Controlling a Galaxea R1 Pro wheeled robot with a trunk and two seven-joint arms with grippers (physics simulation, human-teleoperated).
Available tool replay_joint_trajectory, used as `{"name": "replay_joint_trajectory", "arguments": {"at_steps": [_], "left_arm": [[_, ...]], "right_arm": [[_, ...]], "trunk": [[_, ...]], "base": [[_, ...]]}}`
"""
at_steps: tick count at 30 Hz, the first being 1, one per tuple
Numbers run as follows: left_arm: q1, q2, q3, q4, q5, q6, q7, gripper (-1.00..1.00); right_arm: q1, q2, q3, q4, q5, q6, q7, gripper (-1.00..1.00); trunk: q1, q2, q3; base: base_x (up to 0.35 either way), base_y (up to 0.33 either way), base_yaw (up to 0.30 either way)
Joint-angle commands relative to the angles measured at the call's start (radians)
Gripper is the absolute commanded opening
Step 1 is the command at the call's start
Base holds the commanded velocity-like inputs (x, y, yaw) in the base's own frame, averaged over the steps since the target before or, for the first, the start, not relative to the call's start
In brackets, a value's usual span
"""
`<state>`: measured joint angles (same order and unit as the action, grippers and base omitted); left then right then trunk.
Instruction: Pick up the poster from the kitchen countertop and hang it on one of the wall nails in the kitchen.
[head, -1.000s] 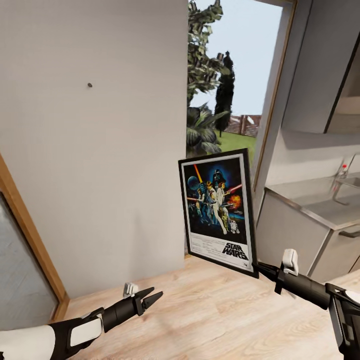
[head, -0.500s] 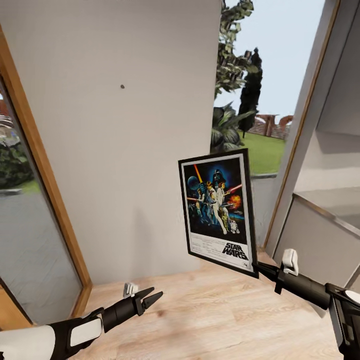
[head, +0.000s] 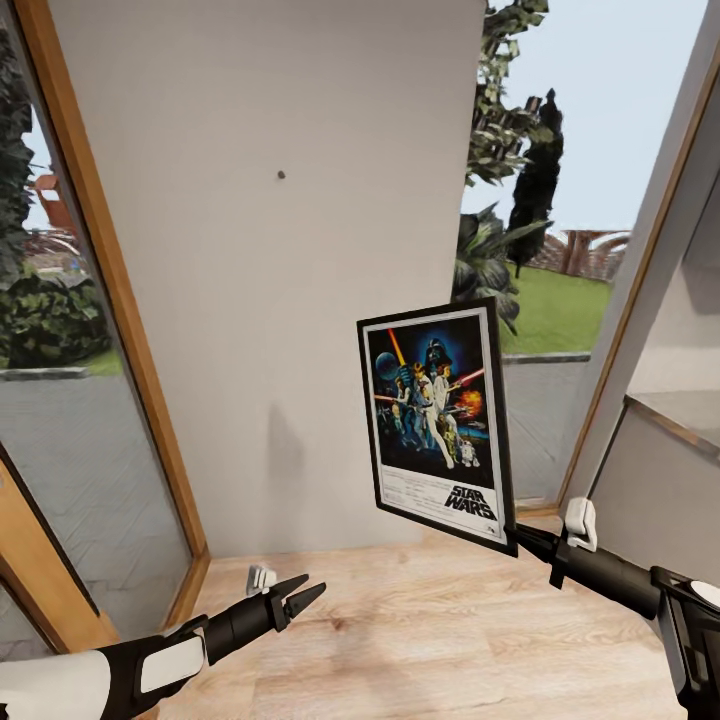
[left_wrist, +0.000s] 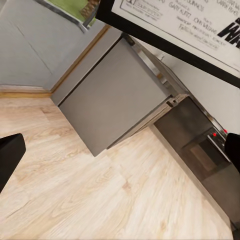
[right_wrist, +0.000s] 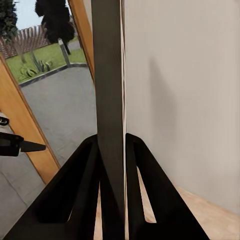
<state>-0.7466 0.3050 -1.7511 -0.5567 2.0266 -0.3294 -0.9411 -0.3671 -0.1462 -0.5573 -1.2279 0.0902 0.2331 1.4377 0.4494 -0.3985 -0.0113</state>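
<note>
Camera swing since a second ago: your whole head view has panned left, so the wall nail (head: 281, 175) now sits further right in the picture, a wood-framed glass panel (head: 90, 400) has come in on the left, and the tabletop (head: 672, 412) with its sink has slid almost out at the right edge. That shift belongs to the view, not to the things. Relative to your arms nothing has changed: the poster (head: 436, 420) stands at the same spot in the picture, as do both grippers.

Poster: upright, slightly tilted, held in the air at its lower right corner by your right gripper (head: 520, 540). In the right wrist view the poster's dark edge (right_wrist: 111, 100) runs straight between the two fingers (right_wrist: 80, 190), which are clamped on it from both sides. It hangs well below the nail and to its right, apart from the wall.

Left gripper (head: 296, 596): low over the floor, fingers spread open in a V, carrying nothing.

Room: plain pale grey wall (head: 300, 300) ahead, light wood plank floor (head: 420, 640), garden with trees and lawn through the opening on the right. The left wrist view takes in grey cabinet fronts (left_wrist: 112, 95) and the poster's lower border (left_wrist: 170, 25).
</note>
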Motion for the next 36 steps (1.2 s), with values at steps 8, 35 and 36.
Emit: {"name": "replay_joint_trajectory", "arguments": {"at_steps": [8, 35, 36], "left_arm": [[-0.002, 0.001, -0.008, -0.002, 0.011, -0.005, -0.002, 1.00], [0.549, 0.044, 0.370, 0.443, 0.033, 0.050, -0.251, 1.00], [0.549, 0.036, 0.371, 0.448, 0.033, 0.051, -0.250, 1.00]], "right_arm": [[-0.001, 0.000, -0.002, 0.005, 0.003, 0.015, 0.007, -1.00], [-0.411, 0.177, 0.244, 0.041, -0.031, 0.327, -0.010, -1.00], [-0.434, 0.180, 0.244, 0.061, -0.052, 0.327, -0.010, -1.00]], "trunk": [[0.001, -0.002, -0.001], [0.001, -0.002, -0.001], [0.001, -0.002, -0.001]], "base": [[0.000, 0.000, 0.004], [0.000, 0.000, 0.000], [0.000, 0.000, 0.000]]}}
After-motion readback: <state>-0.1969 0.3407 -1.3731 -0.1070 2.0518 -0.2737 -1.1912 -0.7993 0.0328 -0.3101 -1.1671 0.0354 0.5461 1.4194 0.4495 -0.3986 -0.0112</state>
